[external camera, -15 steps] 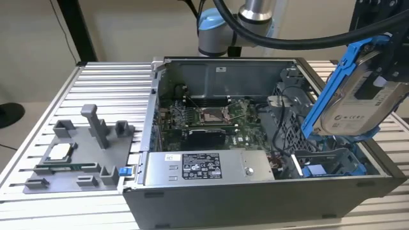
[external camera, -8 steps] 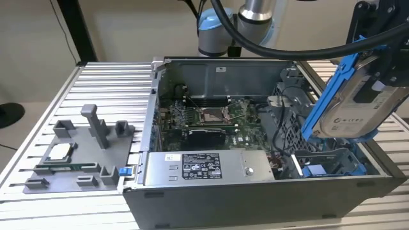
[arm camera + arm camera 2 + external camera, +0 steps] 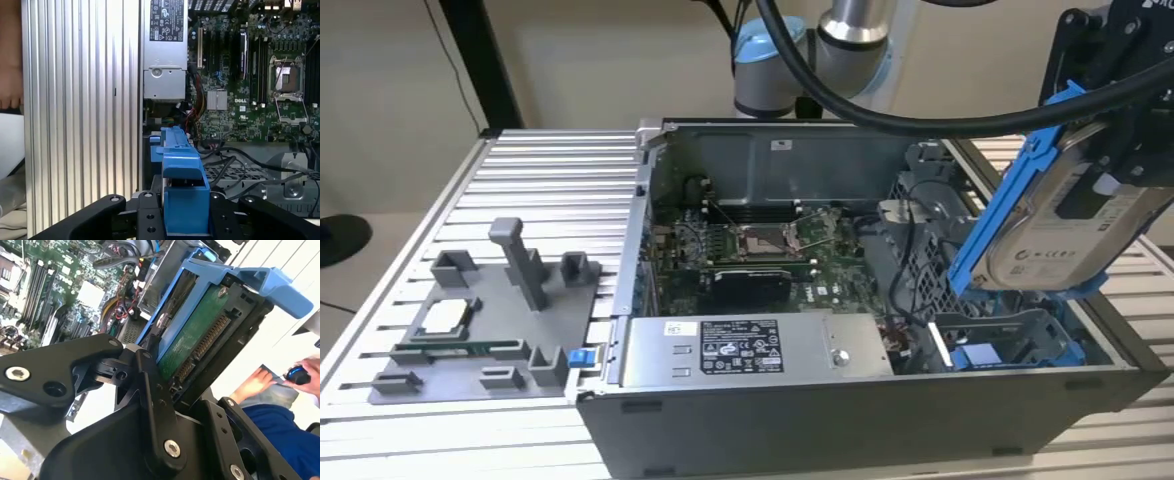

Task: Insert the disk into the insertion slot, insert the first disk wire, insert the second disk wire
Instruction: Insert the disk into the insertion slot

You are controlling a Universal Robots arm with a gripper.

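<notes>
My gripper (image 3: 1107, 165) is shut on the disk (image 3: 1047, 235), a silver-grey drive with a white label in a bright blue carrier. The disk hangs tilted on edge above the open computer case at the exterior view's right. Just below it lies the insertion slot (image 3: 1007, 345), a grey metal bay with blue rails at the case's near right corner. In the second wrist view the black fingers (image 3: 150, 385) clamp the disk (image 3: 200, 335), whose green board and connector face the camera. The first wrist view looks along the carrier's blue edge (image 3: 180, 170), held between the gripper (image 3: 186, 220) jaws.
Inside the case are the motherboard (image 3: 761, 250), a grey power supply box with a white sticker (image 3: 740, 350) and loose black cables (image 3: 907, 270) beside the bay. A grey fixture (image 3: 480, 320) stands on the ribbed table at the exterior view's left. A person's hand (image 3: 255, 382) rests nearby.
</notes>
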